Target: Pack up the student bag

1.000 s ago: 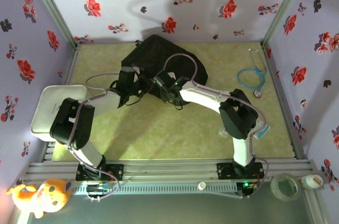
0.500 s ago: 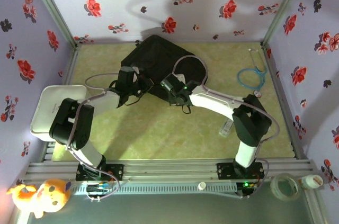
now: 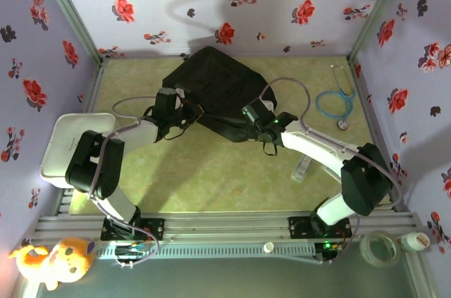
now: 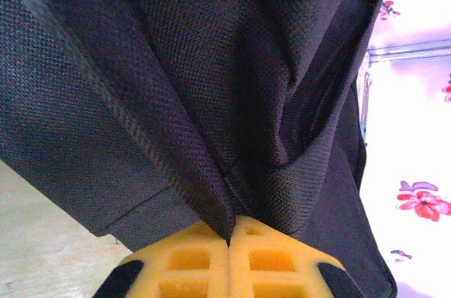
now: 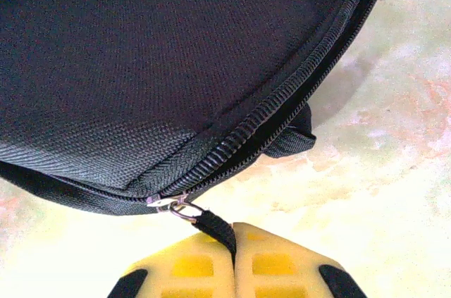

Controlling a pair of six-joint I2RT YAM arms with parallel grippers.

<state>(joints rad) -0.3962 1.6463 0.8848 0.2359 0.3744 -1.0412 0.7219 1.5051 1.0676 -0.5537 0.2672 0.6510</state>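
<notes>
Centrally, toward the far side of the table [image 3: 211,178], the student bag [image 3: 215,79] is seen lying flat: a large black backpack of coarse woven fabric, with a dark coil zip [image 5: 282,94] run along its curved near-right edge. Its far corner is set close to the back wall, and its near side is held from both ends. The left gripper [image 4: 229,240] is closed on a pinched fold of the bag's fabric at the left side, cloth being drawn in between the yellow pads. The right gripper [image 5: 233,236] is clamped on the black pull strap [image 5: 215,227], which is linked by a small metal ring [image 5: 180,208] to the zip slider at the bag's rim; the teeth to the right of the slider are parted. Bare yellow-green tabletop is left in front of the bag, between the two arms, and a small clear item [image 3: 301,169] is laid there just beside the right forearm. A blue stethoscope [image 3: 334,103] is placed well apart to the right, near the side wall, and a white tray [image 3: 70,144] is set at the left edge, beside the left arm
</notes>
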